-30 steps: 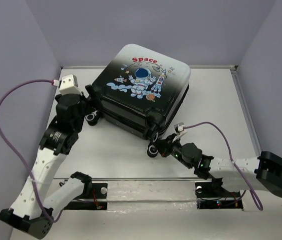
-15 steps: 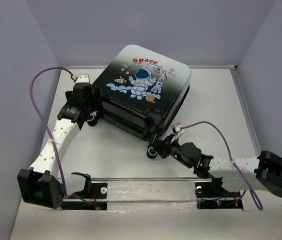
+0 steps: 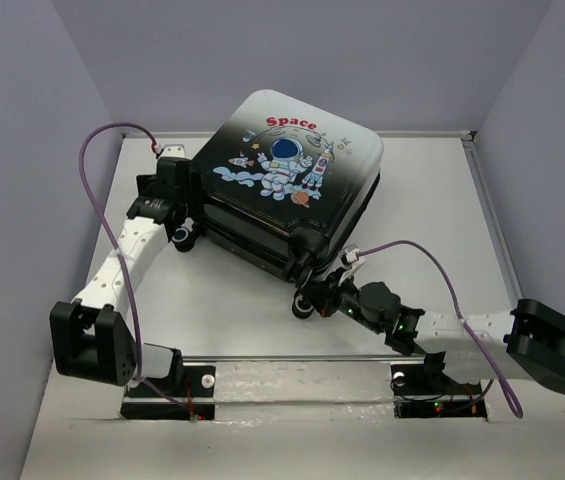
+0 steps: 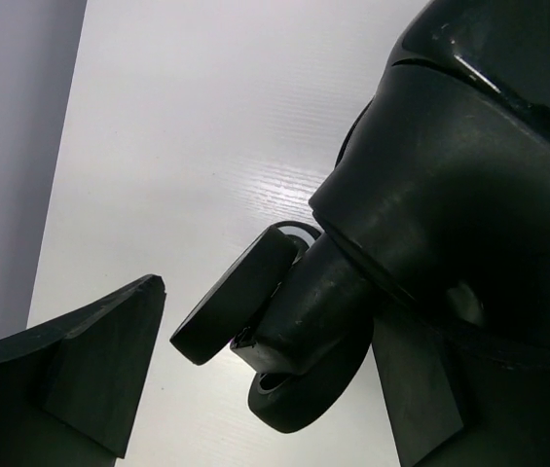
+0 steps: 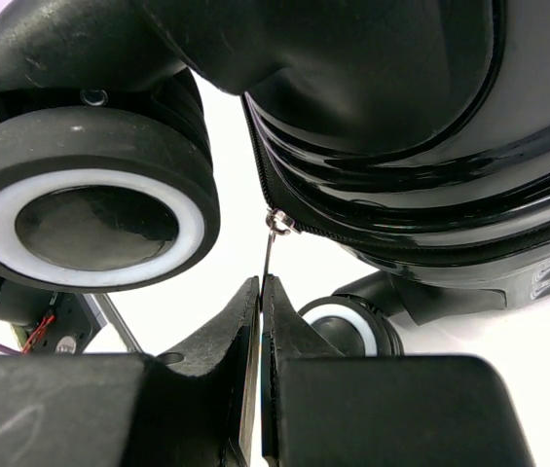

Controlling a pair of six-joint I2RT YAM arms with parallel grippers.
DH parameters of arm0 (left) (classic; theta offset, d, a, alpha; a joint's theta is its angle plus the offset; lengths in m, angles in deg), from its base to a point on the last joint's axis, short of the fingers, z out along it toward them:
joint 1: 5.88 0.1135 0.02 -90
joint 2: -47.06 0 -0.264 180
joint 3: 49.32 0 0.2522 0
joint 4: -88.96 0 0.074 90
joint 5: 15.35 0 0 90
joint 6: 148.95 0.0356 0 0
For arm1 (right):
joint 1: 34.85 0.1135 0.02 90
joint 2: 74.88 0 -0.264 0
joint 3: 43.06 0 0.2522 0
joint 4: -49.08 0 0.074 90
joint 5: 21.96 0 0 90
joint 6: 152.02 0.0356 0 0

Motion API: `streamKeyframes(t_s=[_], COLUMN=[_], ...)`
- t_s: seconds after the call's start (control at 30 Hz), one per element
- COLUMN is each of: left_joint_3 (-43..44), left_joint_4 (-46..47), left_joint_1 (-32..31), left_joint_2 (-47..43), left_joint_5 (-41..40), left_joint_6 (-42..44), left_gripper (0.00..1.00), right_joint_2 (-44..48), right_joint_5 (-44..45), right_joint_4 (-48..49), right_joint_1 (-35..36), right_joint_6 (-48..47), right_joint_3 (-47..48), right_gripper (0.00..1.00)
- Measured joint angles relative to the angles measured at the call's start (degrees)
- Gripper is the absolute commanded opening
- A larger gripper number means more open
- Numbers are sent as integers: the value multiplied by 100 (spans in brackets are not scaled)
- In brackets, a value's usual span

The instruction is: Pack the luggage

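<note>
My right gripper (image 5: 260, 292) is clenched on the thin zipper pull (image 5: 267, 255), which runs straight up to the seam of the luggage (image 3: 292, 190) (lying print-up, mid-table). The zip line bends right from there. My left gripper (image 4: 265, 375) gapes around a corner wheel (image 4: 236, 306).

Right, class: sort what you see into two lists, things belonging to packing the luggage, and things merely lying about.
Job in hand: luggage; zip pull; right gripper pinching it; left gripper open around a wheel.
Merely there: purple cables; table.
</note>
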Motion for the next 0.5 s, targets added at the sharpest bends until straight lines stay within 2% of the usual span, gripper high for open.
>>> streamKeyframes(t_s=[0.03, 0.1, 0.27, 0.37, 0.4, 0.43, 0.5], left_joint_3=[13, 13, -44, -153, -188, -216, -247], left_joint_4=[0, 24, 142, 254, 289, 313, 348], left_joint_1=[0, 0, 11, 33, 55, 83, 127], left_joint_2=[9, 13, -20, -92, -116, -140, -166], left_joint_5=[17, 98, 306, 387, 459, 546, 688], left_joint_6=[20, 48, 144, 155, 157, 149, 142], left_gripper=[87, 74, 60, 28, 9, 6, 6], right_joint_2=[2, 7, 61, 120, 140, 162, 243], right_joint_5=[-11, -42, -197, -267, -293, -319, -409], right_joint_4=[0, 0, -28, -74, -94, -114, -199], right_joint_1=[0, -17, -111, -157, -175, -192, -269], right_joint_6=[0, 0, 4, 9, 9, 9, 11], right_joint_3=[0, 0, 0, 0, 0, 0, 0], right_gripper=[7, 7, 7, 7, 7, 7, 7])
